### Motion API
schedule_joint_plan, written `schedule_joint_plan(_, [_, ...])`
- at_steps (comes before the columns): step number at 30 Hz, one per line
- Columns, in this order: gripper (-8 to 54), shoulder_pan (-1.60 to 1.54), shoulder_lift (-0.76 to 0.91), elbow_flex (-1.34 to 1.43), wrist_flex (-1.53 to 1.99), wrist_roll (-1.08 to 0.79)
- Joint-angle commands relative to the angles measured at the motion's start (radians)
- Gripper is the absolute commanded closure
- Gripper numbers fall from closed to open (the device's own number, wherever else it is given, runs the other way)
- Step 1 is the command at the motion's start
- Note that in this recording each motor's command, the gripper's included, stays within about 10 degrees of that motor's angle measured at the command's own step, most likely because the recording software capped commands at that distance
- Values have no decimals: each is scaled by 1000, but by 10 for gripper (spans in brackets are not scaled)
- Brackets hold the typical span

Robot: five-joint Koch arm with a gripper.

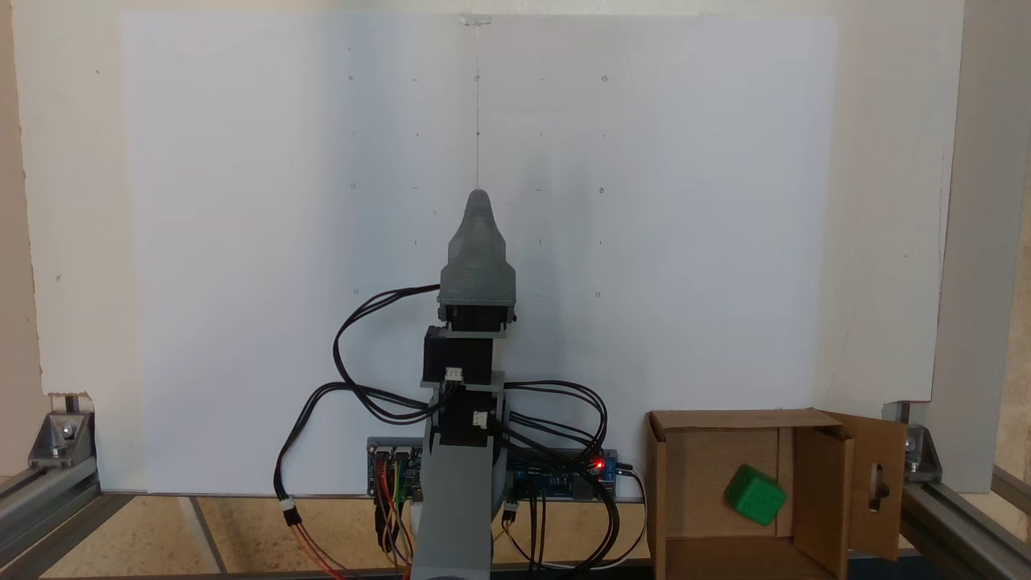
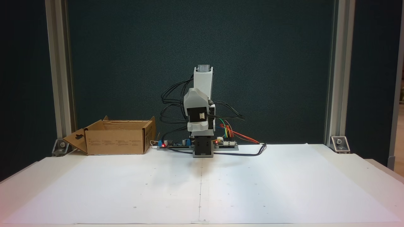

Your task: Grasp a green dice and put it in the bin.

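Observation:
The green dice [image 1: 755,495] lies inside the bin [image 1: 725,420], a brown cardboard box at the bottom right of a fixed view, tilted against the box floor near an inner flap. In the other fixed view the bin [image 2: 116,142] stands at the left beside the arm's base, and its walls hide the dice. My gripper [image 1: 478,197] is folded over the arm's base and points out over the white sheet, far from the bin. A single grey tapered tip shows, with nothing in it. The folded arm [image 2: 202,82] faces the camera.
The bin's slotted flap [image 1: 878,483] hangs open outward. Circuit boards [image 1: 564,475] and looping black cables [image 1: 354,379] surround the arm's base. Aluminium frame posts [image 2: 60,72] stand at the table's corners. The white sheet [image 2: 202,189] covers the table.

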Motion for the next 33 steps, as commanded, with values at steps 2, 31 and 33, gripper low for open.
schedule_joint_plan(2, [21,5,115,-3,-67,-15])
schedule_joint_plan(31, [11,-9,114,84,-67,-12])
schedule_joint_plan(33, [11,-9,114,84,-67,-12])
